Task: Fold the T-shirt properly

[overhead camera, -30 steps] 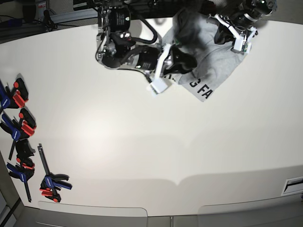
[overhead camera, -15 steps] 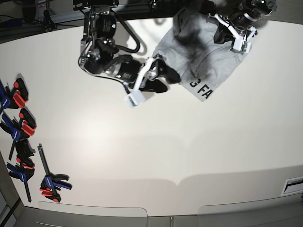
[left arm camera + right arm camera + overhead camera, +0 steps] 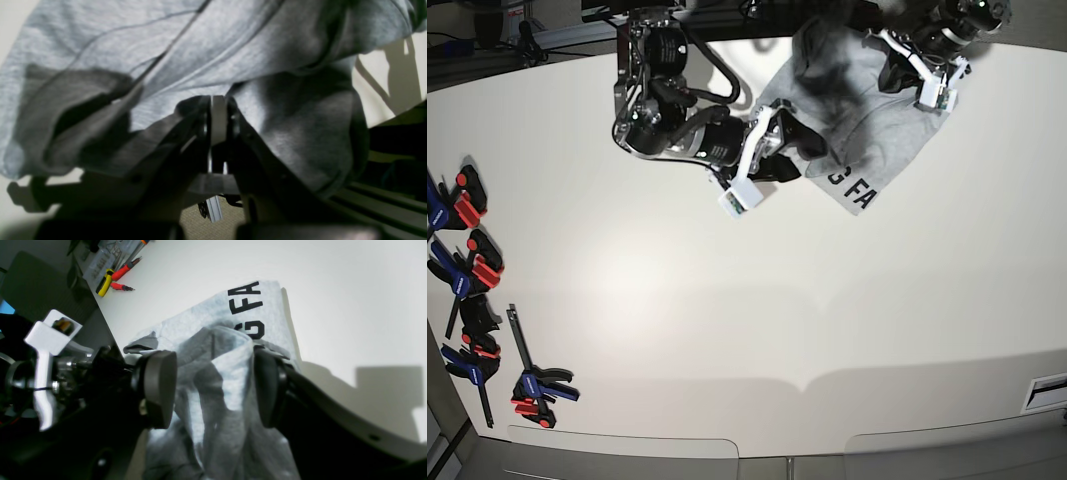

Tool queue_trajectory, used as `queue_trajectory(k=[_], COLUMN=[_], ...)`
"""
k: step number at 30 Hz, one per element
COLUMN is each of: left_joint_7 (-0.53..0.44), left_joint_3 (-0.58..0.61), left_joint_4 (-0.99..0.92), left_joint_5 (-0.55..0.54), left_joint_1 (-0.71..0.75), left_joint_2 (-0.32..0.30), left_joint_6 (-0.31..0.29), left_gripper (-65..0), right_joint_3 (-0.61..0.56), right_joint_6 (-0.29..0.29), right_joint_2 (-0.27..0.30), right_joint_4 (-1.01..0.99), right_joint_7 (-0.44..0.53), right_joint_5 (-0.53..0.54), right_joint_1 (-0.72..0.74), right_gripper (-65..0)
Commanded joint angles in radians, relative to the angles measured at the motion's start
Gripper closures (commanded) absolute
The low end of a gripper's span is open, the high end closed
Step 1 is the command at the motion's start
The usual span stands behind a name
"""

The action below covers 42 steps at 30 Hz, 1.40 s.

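We find the T-shirt (image 3: pixel 857 110) bunched at the table's far edge: left gripper (image 3: pixel 218 116) clamped on cloth, right gripper (image 3: pixel 213 386) spread wide around a fold (limp, light; best pinched at seams)

Heather-grey T-shirt (image 3: pixel 867 120) with black lettering; white table (image 3: pixel 777 300); red-and-blue clamps (image 3: pixel 467 270).
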Motion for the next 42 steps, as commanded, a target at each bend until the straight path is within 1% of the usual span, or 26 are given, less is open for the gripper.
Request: queue_trajectory(k=[1,4,7,11,17,18,19,20,22,24,25,27,30,32,33,35,37,38,42], left_joint_7=[-0.019,-0.019,-0.016,-0.016,-0.016,-0.016,-0.016,-0.016,-0.016,-0.016,-0.016,-0.016,-0.024,-0.024,-0.025,-0.027,-0.027,-0.027,-0.025], left_joint_3=[-0.004,-0.004,-0.004,-0.004,-0.004,-0.004,-0.004,-0.004,-0.004,-0.004,-0.004,-0.004,-0.004,-0.004,-0.004,-0.004,-0.004,-0.004,-0.005], left_joint_4=[0.014,0.014,0.014,0.014,0.014,0.014,0.014,0.014,0.014,0.014,0.014,0.014,0.014,0.014,0.014,0.014,0.014,0.014,0.016], left_joint_5=[-0.008,-0.008,-0.008,-0.008,-0.008,-0.008,-0.008,-0.008,-0.008,-0.008,-0.008,0.001,0.049,0.053,0.051,0.051,0.052,0.052,0.054], left_joint_1=[0.008,0.008,0.008,0.008,0.008,0.008,0.008,0.008,0.008,0.008,0.008,0.008,0.008,0.008,0.008,0.008,0.007,0.007,0.008], left_joint_2=[-0.003,-0.003,-0.003,-0.003,-0.003,-0.003,-0.003,-0.003,-0.003,-0.003,-0.003,-0.003,-0.003,-0.003,-0.003,-0.003,-0.003,-0.003,-0.003], left_joint_6=[-0.003,-0.003,-0.003,-0.003,-0.003,-0.003,-0.003,-0.003,-0.003,-0.003,-0.003,-0.003,-0.003,-0.003,-0.003,-0.003,-0.003,-0.003,-0.003], left_gripper=[0.0,0.0,0.0,0.0,0.0,0.0,0.0,0.0,0.0,0.0,0.0,0.0,0.0,0.0,0.0,0.0,0.0,0.0,0.0], right_joint_3=[-0.002,-0.002,-0.002,-0.006,-0.078,-0.092,-0.105,-0.116,-0.132,-0.142,-0.145,-0.151,-0.166,-0.182,-0.192,-0.212,-0.233,-0.243,-0.269], right_joint_6=[0.013,0.012,-0.01,-0.013,-0.013,-0.013,-0.013,-0.014,-0.015,-0.011,-0.001,0.039,0.039,0.039,0.039,0.039,0.039,0.039,0.039], right_joint_2=[-0.003,-0.003,-0.004,-0.005,-0.006,-0.006,-0.006,-0.006,-0.006,-0.006,-0.006,-0.006,-0.006,-0.005,-0.006,-0.002,0.0,0.0,0.0], right_joint_4=[0.015,0.015,0.015,0.014,-0.028,-0.039,-0.044,-0.045,-0.045,-0.045,-0.045,-0.045,-0.045,-0.045,-0.045,-0.045,-0.045,-0.045,-0.045], right_joint_7=[0.019,0.02,0.031,0.032,0.045,0.046,0.048,0.047,0.047,0.041,0.029,-0.021,-0.137,-0.219,-0.243,-0.243,-0.243,-0.243,-0.243], right_joint_5=[0.026,0.024,-0.023,-0.023,-0.023,-0.023,-0.023,-0.022,-0.013,0.015,0.035,0.092,0.205,0.294,0.334,0.416,0.469,0.484,0.483], right_joint_1=[0.007,0.0,-0.008,-0.013,-0.011,-0.01,-0.011,-0.011,-0.011,-0.011,-0.011,-0.011,-0.012,-0.014,-0.015,-0.02,-0.029,-0.031,-0.033], right_gripper=[-34.4,-34.4,-34.4,-34.4,-34.3,-32.7,-29.5,-25.0,-13.3,-2.0,0.0,0.0,0.0,0.0,0.0,0.0,0.0,0.0,0.0])
